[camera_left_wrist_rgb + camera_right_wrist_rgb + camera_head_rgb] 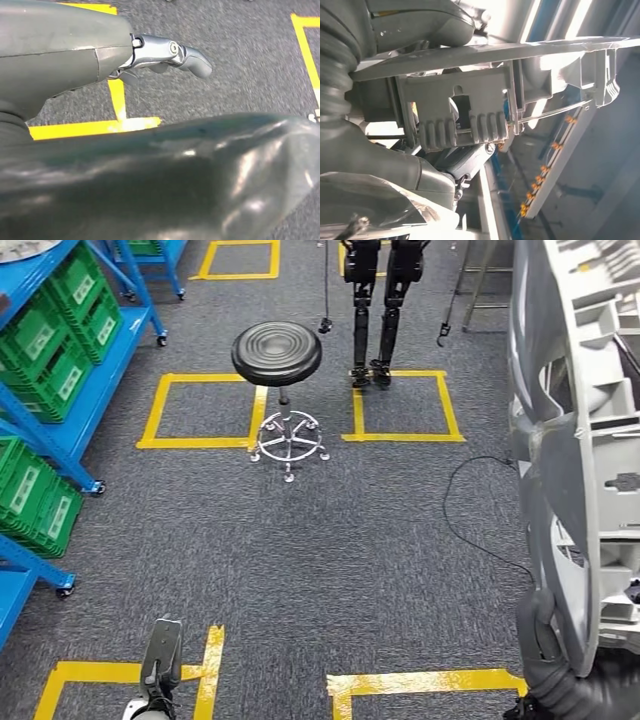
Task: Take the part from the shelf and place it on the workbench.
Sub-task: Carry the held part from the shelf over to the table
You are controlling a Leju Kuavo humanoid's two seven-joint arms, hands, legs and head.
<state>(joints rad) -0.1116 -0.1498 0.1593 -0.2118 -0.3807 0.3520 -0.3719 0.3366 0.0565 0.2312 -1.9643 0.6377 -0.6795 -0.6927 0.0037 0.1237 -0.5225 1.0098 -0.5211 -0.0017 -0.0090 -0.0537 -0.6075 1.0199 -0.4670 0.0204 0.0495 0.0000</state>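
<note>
A large light-grey plastic part [581,440] with ribs and cut-outs stands upright at the far right of the head view. My right hand [549,655] grips it from below, at its lower edge. The right wrist view looks up along the part's ribbed underside [463,107], with my right hand [380,160] wrapped against it and ceiling lights behind. My left hand [160,658] hangs low at the bottom left over the carpet. It holds nothing, and in the left wrist view one finger [170,52] is stretched out straight above the yellow tape.
A black round stool [276,352] on a chrome wheeled base stands ahead in the middle. Blue shelves with green bins [45,350] line the left side. Another robot's legs [375,320] stand beyond the stool. Yellow tape squares [204,410] mark the grey carpet, and a black cable [462,515] lies right.
</note>
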